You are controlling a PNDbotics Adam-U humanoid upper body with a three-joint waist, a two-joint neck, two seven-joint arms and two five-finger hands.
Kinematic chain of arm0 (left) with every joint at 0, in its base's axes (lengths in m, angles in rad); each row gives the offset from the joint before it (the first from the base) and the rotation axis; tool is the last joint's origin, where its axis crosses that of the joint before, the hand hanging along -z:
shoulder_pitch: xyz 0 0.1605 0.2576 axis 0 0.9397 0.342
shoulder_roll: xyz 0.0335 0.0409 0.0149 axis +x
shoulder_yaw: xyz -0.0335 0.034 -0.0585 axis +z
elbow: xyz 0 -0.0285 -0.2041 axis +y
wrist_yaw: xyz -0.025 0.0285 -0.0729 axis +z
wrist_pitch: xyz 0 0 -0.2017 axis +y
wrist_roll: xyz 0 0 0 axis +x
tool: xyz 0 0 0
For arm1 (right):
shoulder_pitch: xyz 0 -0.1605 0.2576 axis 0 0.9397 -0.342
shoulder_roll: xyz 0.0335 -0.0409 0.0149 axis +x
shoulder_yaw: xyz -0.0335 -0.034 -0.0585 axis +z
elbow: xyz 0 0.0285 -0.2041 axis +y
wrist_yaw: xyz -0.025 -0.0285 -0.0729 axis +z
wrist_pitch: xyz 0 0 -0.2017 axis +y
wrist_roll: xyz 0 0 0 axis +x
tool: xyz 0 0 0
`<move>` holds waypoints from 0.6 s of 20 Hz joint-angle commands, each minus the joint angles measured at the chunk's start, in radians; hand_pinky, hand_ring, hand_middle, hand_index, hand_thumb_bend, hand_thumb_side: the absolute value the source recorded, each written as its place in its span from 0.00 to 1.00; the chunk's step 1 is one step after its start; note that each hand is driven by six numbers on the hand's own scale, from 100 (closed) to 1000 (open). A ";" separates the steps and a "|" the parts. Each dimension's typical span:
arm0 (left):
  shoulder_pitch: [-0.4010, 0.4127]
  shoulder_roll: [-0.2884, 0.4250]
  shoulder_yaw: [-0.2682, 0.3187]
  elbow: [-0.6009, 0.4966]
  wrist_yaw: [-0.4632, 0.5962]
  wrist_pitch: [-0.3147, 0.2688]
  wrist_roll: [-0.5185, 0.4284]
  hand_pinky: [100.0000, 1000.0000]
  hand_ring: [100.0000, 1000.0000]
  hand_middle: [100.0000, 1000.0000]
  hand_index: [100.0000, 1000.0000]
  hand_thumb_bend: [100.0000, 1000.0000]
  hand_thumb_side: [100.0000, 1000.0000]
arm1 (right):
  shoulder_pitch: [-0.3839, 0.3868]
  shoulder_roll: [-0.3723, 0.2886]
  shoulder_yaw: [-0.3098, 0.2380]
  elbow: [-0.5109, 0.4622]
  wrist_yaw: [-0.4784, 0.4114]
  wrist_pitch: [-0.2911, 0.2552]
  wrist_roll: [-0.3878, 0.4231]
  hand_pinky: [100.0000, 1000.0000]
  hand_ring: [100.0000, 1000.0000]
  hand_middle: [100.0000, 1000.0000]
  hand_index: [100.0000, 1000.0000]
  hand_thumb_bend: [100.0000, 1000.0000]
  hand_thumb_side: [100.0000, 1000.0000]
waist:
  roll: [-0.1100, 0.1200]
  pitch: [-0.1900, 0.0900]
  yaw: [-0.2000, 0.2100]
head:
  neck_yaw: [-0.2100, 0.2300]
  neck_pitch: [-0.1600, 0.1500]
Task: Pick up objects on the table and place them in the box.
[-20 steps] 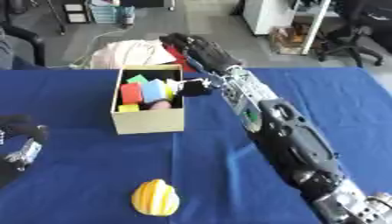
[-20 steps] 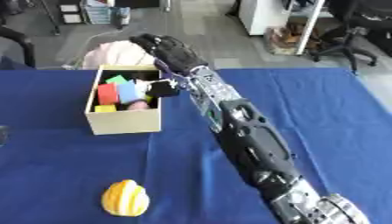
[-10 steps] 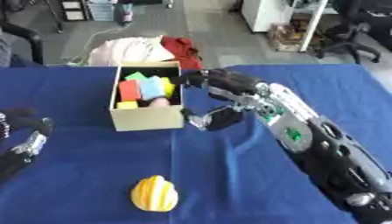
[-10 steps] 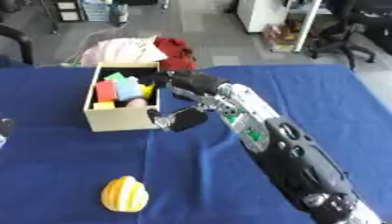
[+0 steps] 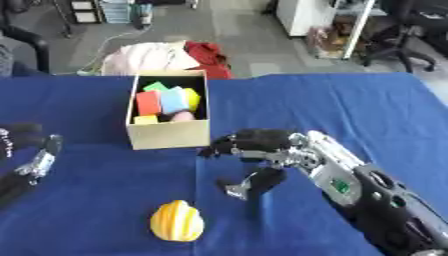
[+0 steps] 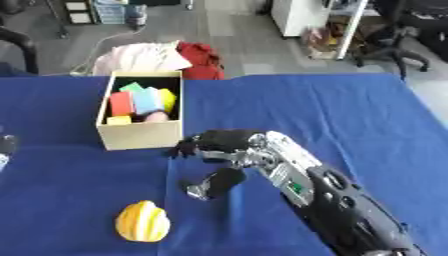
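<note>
At the left edge the left hand (image 5: 33, 162) shows only partly; I cannot tell its state. The yellow ribbed object (image 5: 176, 221) lies at lower centre on the blue table (image 5: 367, 105). The box (image 5: 170, 132), upper centre-left, holds coloured blocks (image 5: 163, 101). The right hand (image 5: 255, 150), centre, is spread wide and holds nothing.

A blue cloth (image 5: 332, 100) is spread over the table. Behind the table a grey floor (image 5: 245, 30) is seen. A heap of pink and red cloth (image 5: 166, 55) is piled on the floor just past the table's far edge. A black office chair (image 5: 411, 40) is parked at the far right, with a white cabinet (image 6: 302, 20) beside it. Shelves (image 5: 101, 10) are seen at the far left.
</note>
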 commanded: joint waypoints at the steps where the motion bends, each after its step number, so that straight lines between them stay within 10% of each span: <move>1: -0.009 0.021 0.007 -0.010 -0.002 -0.003 -0.001 0.86 0.65 0.65 0.68 0.38 0.39 | -0.013 0.013 0.018 0.010 0.013 -0.030 0.032 0.89 0.82 0.87 1.00 0.00 0.72 | 0.009 -0.026 0.002 | -0.004 0.004; 12: -0.011 0.019 0.006 -0.010 -0.002 -0.003 -0.005 0.86 0.65 0.65 0.69 0.38 0.39 | -0.032 0.094 0.051 0.033 0.166 -0.117 0.042 0.91 0.88 1.00 1.00 0.00 0.69 | 0.011 -0.025 0.008 | -0.009 0.002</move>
